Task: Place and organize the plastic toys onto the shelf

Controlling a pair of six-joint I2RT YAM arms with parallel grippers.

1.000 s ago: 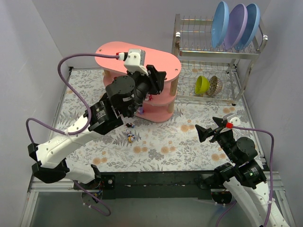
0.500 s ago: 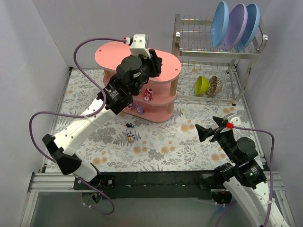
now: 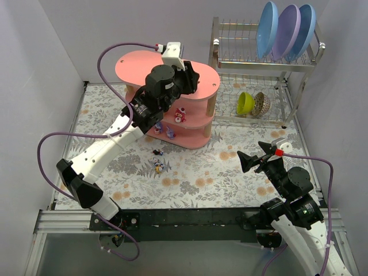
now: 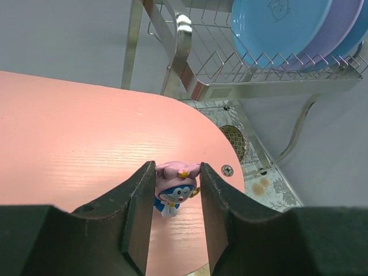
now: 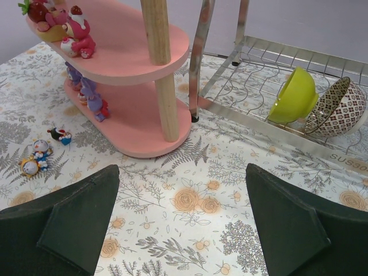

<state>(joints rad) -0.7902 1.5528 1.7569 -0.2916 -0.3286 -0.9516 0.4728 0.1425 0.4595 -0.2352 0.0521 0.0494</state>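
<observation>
My left gripper (image 4: 174, 192) is shut on a small pink-and-blue cartoon figurine (image 4: 173, 187) and holds it just above the top tier of the pink shelf (image 4: 75, 138). In the top view the left gripper (image 3: 192, 77) is over the shelf top (image 3: 132, 66). Red and pink toys (image 3: 180, 115) stand on the middle tier and purple toys (image 3: 164, 130) on the bottom tier. Three small toys (image 3: 157, 161) lie on the floral mat in front of the shelf; they also show in the right wrist view (image 5: 43, 149). My right gripper (image 3: 257, 158) is open and empty at the right.
A metal wire dish rack (image 3: 259, 63) stands right of the shelf with blue and purple plates (image 3: 286, 30) on top and a green bowl (image 3: 245, 103) and a patterned bowl (image 3: 261, 104) below. Grey walls close in on the left, back and right.
My left arm has moved sideways and down above the shelf top, carrying the figurine. The right arm has not moved.
</observation>
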